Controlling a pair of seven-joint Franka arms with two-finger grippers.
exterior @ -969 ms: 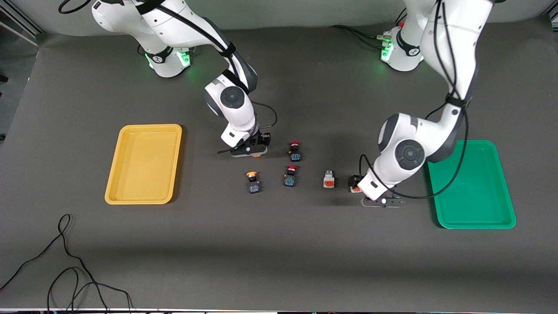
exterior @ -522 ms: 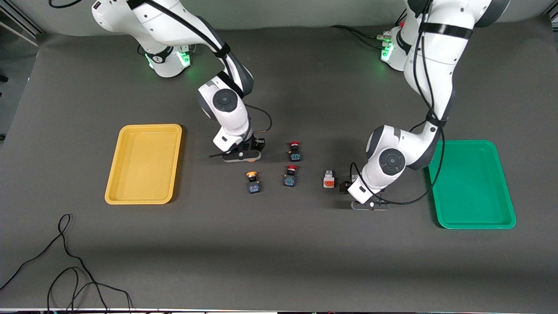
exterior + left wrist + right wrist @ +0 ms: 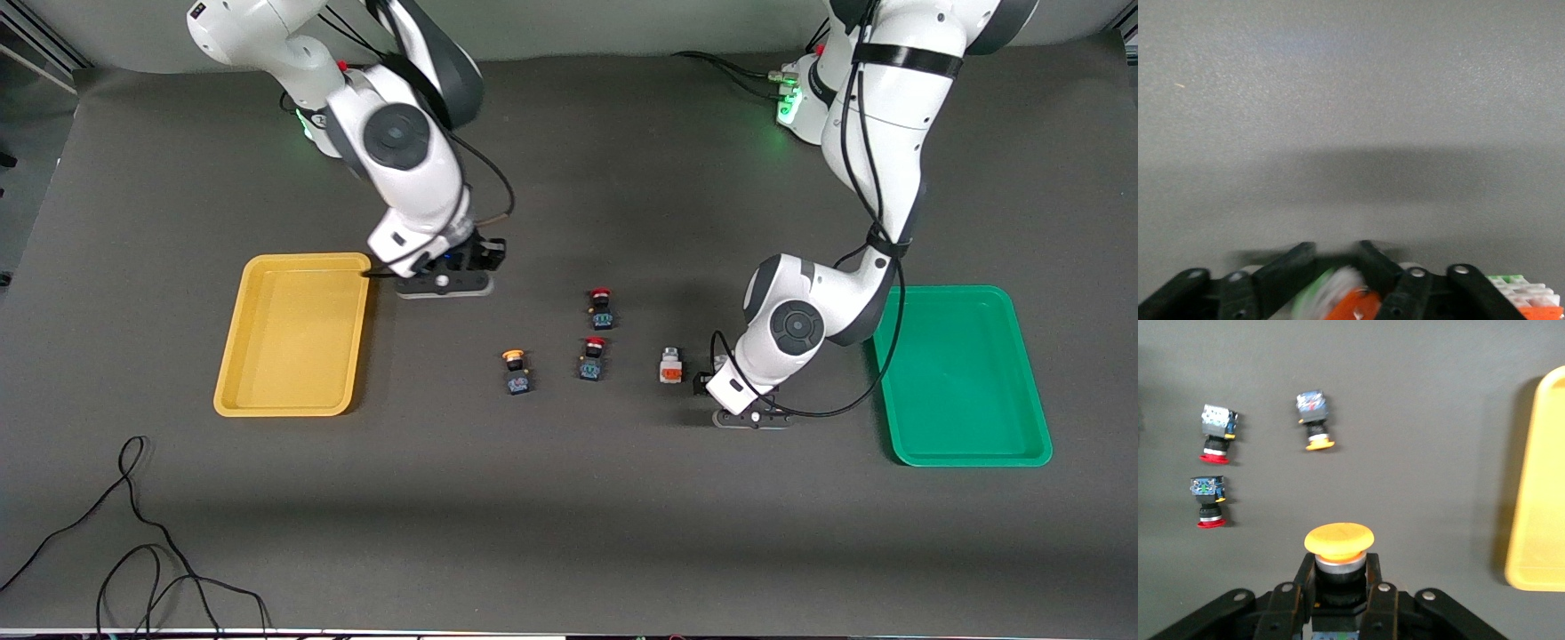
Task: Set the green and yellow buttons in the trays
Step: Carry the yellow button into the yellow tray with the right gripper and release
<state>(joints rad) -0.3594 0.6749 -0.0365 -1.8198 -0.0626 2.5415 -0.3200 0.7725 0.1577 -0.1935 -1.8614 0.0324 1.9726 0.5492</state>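
My right gripper (image 3: 442,283) is up in the air beside the yellow tray (image 3: 293,338), shut on a dark-bodied button with a yellow-orange cap (image 3: 1338,540); the tray's edge shows in the right wrist view (image 3: 1541,493). A second yellow-capped button (image 3: 515,371) stands on the mat. My left gripper (image 3: 745,411) is down at the mat, its fingers (image 3: 1298,263) closing round a white-bodied button with an orange face (image 3: 1348,300). Another white-bodied button (image 3: 671,365) stands beside it, also in the left wrist view (image 3: 1528,300). The green tray (image 3: 965,382) lies at the left arm's end.
Two dark-bodied switches with red caps (image 3: 601,308) (image 3: 592,357) stand mid-table between the yellow-capped and white buttons. They also show in the right wrist view (image 3: 1217,433) (image 3: 1208,500). A black cable (image 3: 133,533) lies loose near the front edge at the right arm's end.
My right gripper has lifted the yellow-capped button off the mat and carried it toward the yellow tray. My left gripper has shifted onto the white-bodied button and settled low over it.
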